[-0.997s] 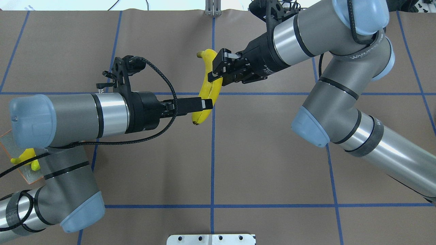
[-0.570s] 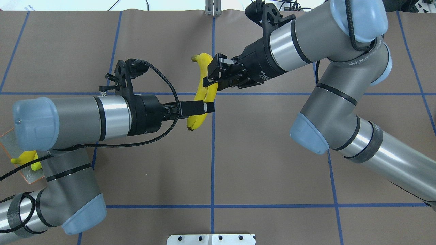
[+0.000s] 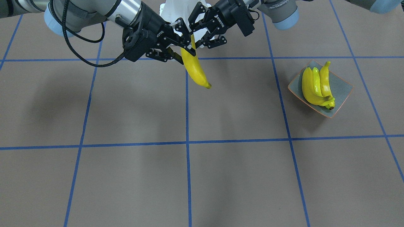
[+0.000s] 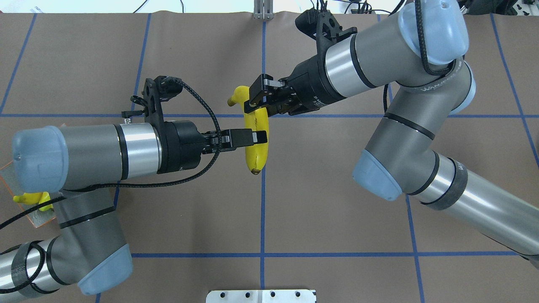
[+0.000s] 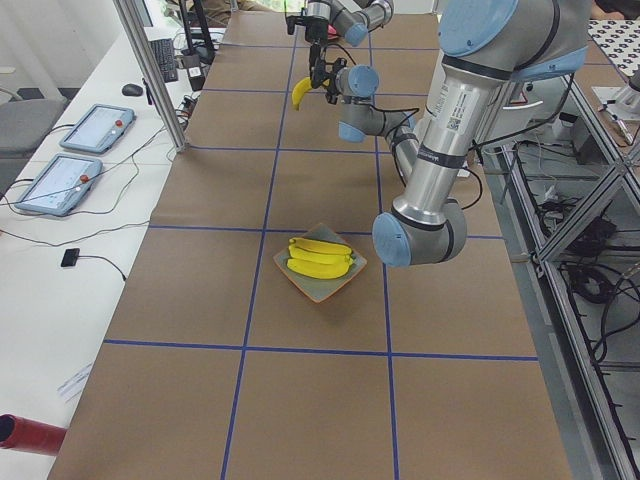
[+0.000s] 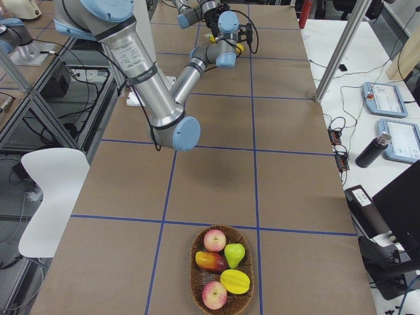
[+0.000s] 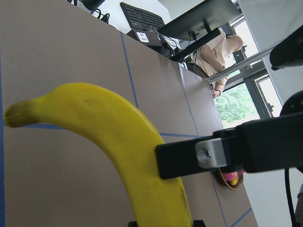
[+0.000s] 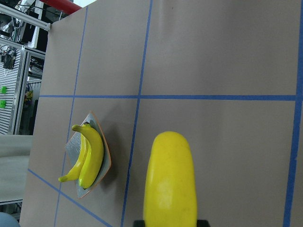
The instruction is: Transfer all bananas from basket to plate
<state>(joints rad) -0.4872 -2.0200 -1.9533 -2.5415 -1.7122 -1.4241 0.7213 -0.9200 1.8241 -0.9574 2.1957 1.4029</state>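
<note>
One banana [image 4: 257,155] hangs in the air over the table's middle, with both grippers on it. My left gripper [image 4: 257,138] is shut on its near half. My right gripper [image 4: 256,103] is shut on it closer to the stem, which points away from the robot. In the left wrist view a right finger [image 7: 208,153] crosses the banana [image 7: 109,123]. The plate [image 3: 342,94] lies on my left side with three bananas [image 3: 315,85] on it. My left arm mostly hides the plate [image 4: 40,216] from overhead. The basket [image 6: 192,269] at the table's right end holds apples, a pear and other fruit.
A metal bracket [image 4: 261,296] sits at the table's far edge. Beside the table's far edge stand upright posts [image 6: 348,46] and a side table with tablets [image 5: 95,128]. A person [image 7: 218,52] sits in the background beyond the table.
The right gripper has carried the banana left and nearer to the robot. The banana's near end has swung right. The left gripper has just closed on it, shifting only slightly.
</note>
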